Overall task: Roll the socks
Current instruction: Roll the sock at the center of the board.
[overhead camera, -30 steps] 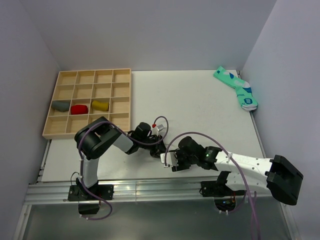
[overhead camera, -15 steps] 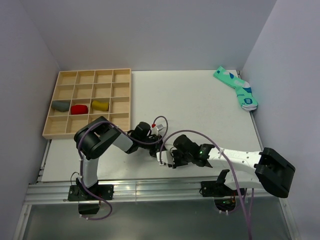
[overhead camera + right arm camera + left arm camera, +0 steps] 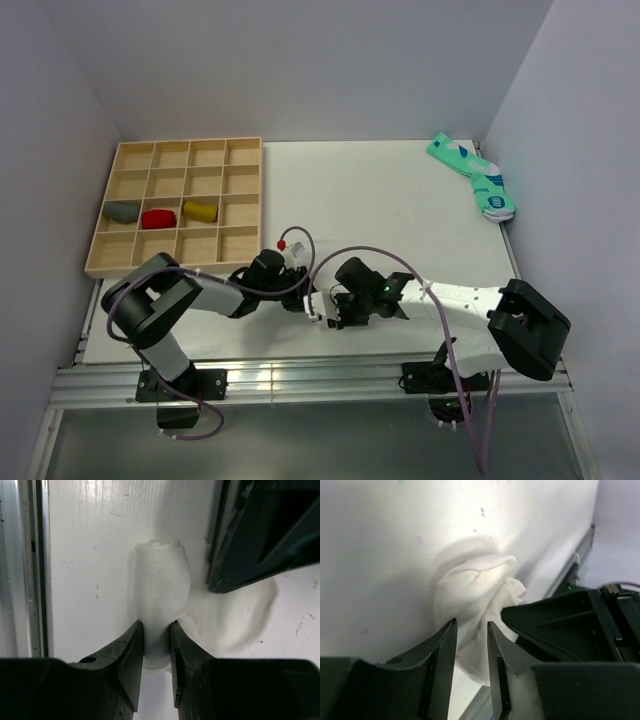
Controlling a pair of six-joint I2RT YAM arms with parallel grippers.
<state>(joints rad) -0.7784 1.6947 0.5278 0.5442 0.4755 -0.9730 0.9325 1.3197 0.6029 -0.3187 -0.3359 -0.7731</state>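
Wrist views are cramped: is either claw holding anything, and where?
Right claw pinches the rolled end of the white sock. Left claw straddles it; grip unclear.

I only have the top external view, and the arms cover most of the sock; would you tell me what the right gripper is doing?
Observer: In its wrist view, the right gripper pinches the rolled end of the white sock.
Operator: And the left gripper?
Observer: Its fingers straddle a fold of the same sock; whether they grip it, I cannot tell.
Operator: Is the roll finished?
Observer: No, loose fabric lies spread beside the roll.
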